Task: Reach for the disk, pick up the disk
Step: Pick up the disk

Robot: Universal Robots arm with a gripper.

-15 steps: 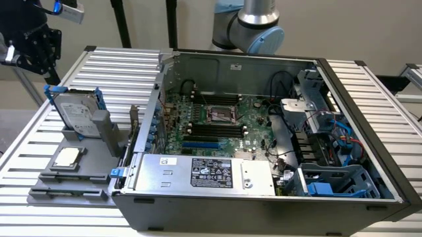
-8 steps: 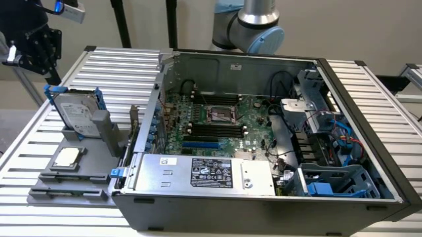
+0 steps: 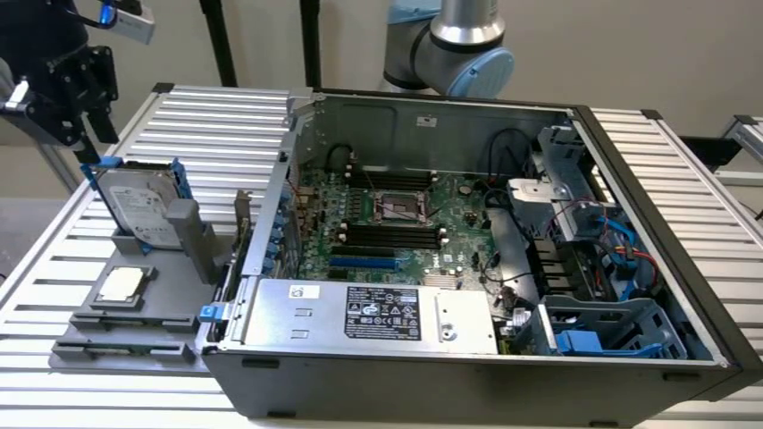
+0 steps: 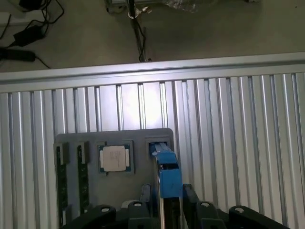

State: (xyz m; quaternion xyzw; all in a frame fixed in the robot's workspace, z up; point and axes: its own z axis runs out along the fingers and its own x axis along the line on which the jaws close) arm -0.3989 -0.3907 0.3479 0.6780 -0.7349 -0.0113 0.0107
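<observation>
An opened desktop computer case is pictured lying on its side on a slatted aluminium table. Its power supply, a silver box with a black label, is set along the nearest wall. Just beside it, toward the exterior view's left, a grey holder is laid on the slats, and a small square processor chip is seated in one of its recesses.

Behind the chip, the disk is stood on edge in a slot of the same holder, with its label face turned outward and blue rails running up its sides. The upright pose appears to have been chosen so that the top edge is offered to a grasp from above. The gripper is shown poised at that top edge.

In the wrist view, the gripper is seen with its two fingers held apart, one on each side of the disk, which is viewed edge-on. No clamping can be made out, and the disk is judged to be seated in its slot, not yet lifted.

Farther back, the motherboard is exposed inside the case, with an empty-looking processor socket at its centre. At the rear, the base joints of the arm are seen beyond the case's far wall.
</observation>
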